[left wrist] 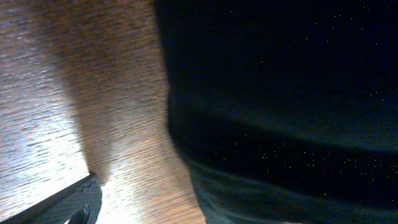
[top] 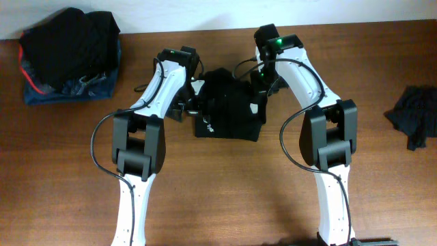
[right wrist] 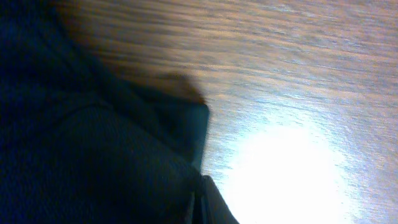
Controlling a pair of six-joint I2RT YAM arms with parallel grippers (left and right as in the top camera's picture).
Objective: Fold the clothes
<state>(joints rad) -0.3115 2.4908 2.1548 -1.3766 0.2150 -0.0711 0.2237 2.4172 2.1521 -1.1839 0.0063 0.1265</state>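
Being limp and light, the clothes (top: 229,116) are best pinched at corners; left pincer (top: 190,106) held wide, right pincer (top: 260,94) shut.

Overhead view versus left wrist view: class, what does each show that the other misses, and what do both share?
Only the overhead view shows the left arm and right arm, a heap of dark clothes at the far left corner, a dark garment at the right edge, and the small white logo on the black T-shirt. Only the left wrist view shows a dark finger at its bottom-left corner and the wood grain close up. Both show the black T-shirt on the wooden table.
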